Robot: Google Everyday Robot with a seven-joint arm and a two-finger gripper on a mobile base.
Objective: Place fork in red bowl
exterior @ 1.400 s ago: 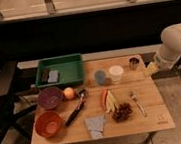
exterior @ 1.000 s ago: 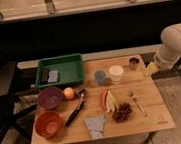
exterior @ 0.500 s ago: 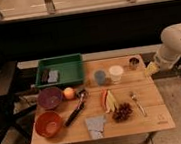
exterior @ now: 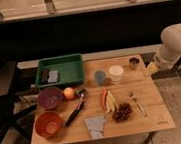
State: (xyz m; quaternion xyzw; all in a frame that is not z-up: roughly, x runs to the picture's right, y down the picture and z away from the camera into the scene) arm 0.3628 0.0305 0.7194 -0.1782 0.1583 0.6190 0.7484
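Your gripper (exterior: 151, 69) hangs just off the far right edge of the table (exterior: 156, 119), at the end of the white arm, with its jaws spread wide and nothing in them. A small dark cup (exterior: 134, 62) stands on the table just left of it, and a white cup (exterior: 116, 73) further left. The fork (exterior: 137, 103) lies flat on the right side of the table, nearer than the gripper, close beside a grape bunch (exterior: 122, 112) on its left. The red bowl (exterior: 49, 123) sits at the near left corner, well apart from the fork, with a purple bowl (exterior: 50, 98) just beyond it. The risks, as a judgement: on the way down you could clip the dark cup or nudge the grapes. The fork is thin and lies flat, so the jaws may slide over it or scrape the wood. The carry crosses the whole table, over a black-handled utensil (exterior: 75, 111), and a weak grip could drop the fork there. You could also let go over the purple bowl by mistake.
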